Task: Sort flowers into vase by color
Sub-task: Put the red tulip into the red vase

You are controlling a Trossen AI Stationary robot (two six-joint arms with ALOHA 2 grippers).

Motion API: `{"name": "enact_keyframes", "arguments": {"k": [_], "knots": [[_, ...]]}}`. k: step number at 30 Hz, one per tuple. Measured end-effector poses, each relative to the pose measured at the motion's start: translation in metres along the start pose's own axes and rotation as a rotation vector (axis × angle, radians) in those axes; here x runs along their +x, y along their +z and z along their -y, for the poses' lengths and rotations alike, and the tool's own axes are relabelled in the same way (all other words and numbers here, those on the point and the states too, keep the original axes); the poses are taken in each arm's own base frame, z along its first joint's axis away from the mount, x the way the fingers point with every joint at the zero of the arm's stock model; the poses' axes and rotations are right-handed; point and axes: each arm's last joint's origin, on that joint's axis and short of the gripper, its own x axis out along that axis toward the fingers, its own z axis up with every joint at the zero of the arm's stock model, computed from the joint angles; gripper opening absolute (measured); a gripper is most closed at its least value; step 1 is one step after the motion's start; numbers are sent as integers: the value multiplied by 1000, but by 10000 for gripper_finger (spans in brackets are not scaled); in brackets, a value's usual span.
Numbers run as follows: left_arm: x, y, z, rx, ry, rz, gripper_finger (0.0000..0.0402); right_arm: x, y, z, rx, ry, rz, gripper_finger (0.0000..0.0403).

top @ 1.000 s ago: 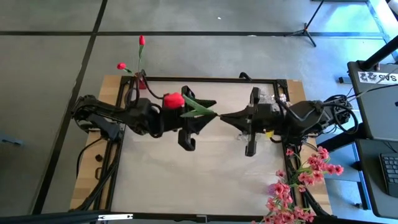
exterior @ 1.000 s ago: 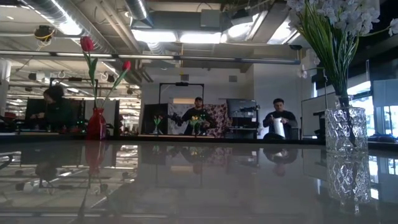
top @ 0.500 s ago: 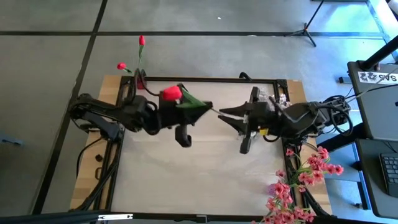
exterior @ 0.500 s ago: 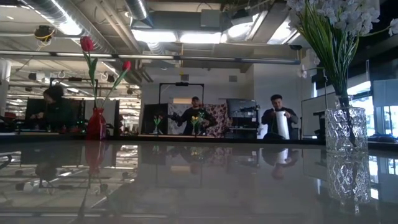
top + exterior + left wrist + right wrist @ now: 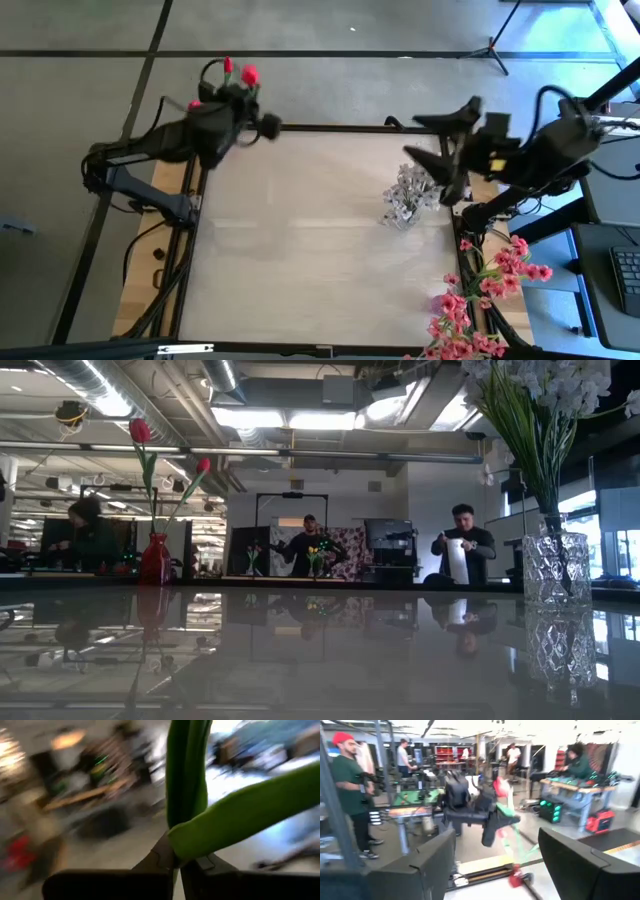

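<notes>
Left tool sits at the far left corner of the counter, over the red vase. It is clamped on a red flower: the left wrist view shows the green stem and a leaf pinched between the two dark fingers. In the high view the bud is right beside the two red buds already standing in that vase. The low view shows the red vase at the back left with those two red flowers upright in it; the held one can't be picked out there.

Right tool is up near the far right side of the counter, fingers spread apart, nothing between them. The right wrist view looks across at the left arm holding the red bud.

Clear cut-glass vase stands near the right edge with white blossoms in it; from above it shows as a glittery shape just inboard of the right tool. Pink blossoms sit at the near right corner of the counter.

People are visible in the room behind.
</notes>
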Motion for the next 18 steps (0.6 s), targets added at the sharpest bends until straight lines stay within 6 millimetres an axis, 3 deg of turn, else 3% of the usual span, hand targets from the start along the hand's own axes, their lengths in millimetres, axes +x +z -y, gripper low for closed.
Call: {"name": "enact_keyframes", "arguments": {"k": [6,11,18], "knots": [[66,-45,-32,-20,340,-235,5,-19,11,19,-62,-58,33,284],[113,-86,-50,-73,562,-324,5,-28,13,29,-94,-102,31,284],[137,-139,-65,-182,757,-333,5,-39,13,42,-111,-188,7,285]]}}
